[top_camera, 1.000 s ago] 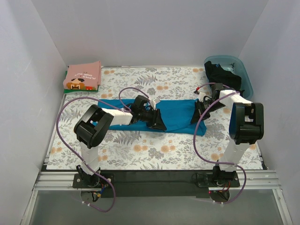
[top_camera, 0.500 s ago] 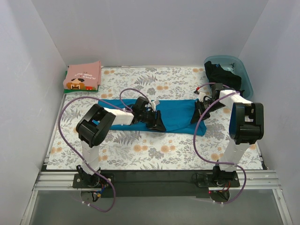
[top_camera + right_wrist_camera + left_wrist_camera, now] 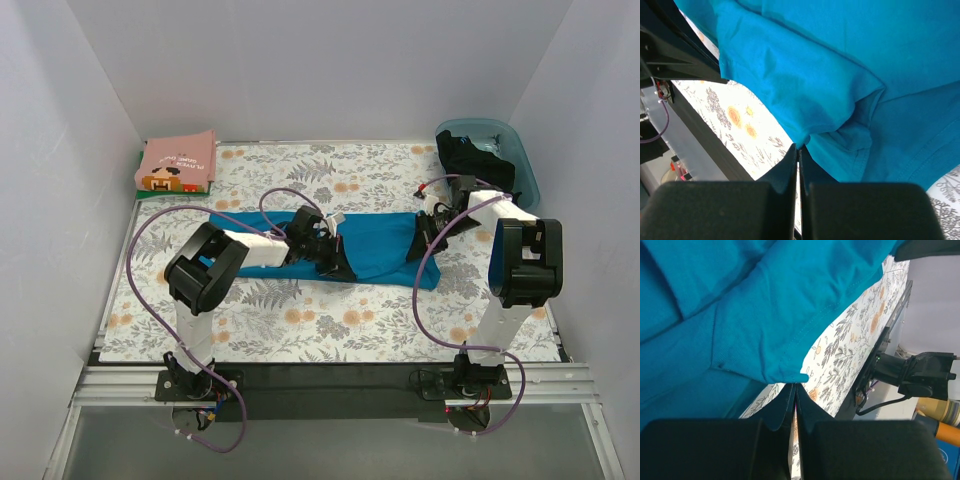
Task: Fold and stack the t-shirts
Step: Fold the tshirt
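Note:
The teal-blue t-shirt (image 3: 385, 245) lies in a long folded band across the middle of the floral table cover. My left gripper (image 3: 340, 265) is low at its near edge, slightly right of centre. In the left wrist view the jaws (image 3: 795, 385) are shut on a corner of the teal cloth (image 3: 765, 300). My right gripper (image 3: 422, 245) is at the shirt's right end. In the right wrist view it (image 3: 799, 146) is shut on a bunched fold of the teal cloth (image 3: 840, 50). The folded pink t-shirt (image 3: 180, 160) lies at the back left on a green one (image 3: 140, 187).
A translucent blue tub (image 3: 525, 165) at the back right holds the black t-shirt (image 3: 470, 155). White walls close in the table on three sides. The arm bases and a black rail run along the near edge.
My left arm has shifted slightly, with its gripper edging to the right and closing on the teal cloth. The right arm has not visibly moved.

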Controlling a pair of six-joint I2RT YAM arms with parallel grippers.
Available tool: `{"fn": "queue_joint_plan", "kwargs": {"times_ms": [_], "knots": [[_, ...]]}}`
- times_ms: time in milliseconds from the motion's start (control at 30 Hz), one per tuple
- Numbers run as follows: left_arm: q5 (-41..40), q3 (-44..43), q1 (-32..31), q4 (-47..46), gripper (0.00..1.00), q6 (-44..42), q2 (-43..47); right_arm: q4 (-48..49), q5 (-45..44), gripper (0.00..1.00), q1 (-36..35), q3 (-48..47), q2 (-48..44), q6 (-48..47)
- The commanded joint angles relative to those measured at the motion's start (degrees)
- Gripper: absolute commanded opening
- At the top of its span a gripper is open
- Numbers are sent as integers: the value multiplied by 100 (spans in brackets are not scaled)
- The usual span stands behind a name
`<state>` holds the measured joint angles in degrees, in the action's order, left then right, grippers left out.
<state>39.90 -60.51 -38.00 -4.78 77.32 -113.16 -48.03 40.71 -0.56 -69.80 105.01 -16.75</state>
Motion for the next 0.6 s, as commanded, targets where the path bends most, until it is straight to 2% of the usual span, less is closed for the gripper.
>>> {"fn": "queue_joint_plan", "kwargs": {"times_ms": [0,267,300,333,367,433,567], "knots": [[123,-110,47,-85,0,37,163,-48,201,1,-14,-489,10,23],[281,-31,319,-182,0,134,374,-101,227,1,-58,-1115,344,164],[316,-48,311,-156,3,100,365,-110,218,1,-67,-1115,353,164],[177,-49,302,-129,14,82,383,-110,201,1,-93,-1080,345,155],[89,-22,293,-103,30,-49,452,-110,192,1,-102,-1036,345,146],[-156,-40,232,28,34,-531,514,-110,183,1,-111,-948,310,120],[-561,240,73,-163,34,-2025,1023,-101,183,1,-120,-790,301,93]]}}
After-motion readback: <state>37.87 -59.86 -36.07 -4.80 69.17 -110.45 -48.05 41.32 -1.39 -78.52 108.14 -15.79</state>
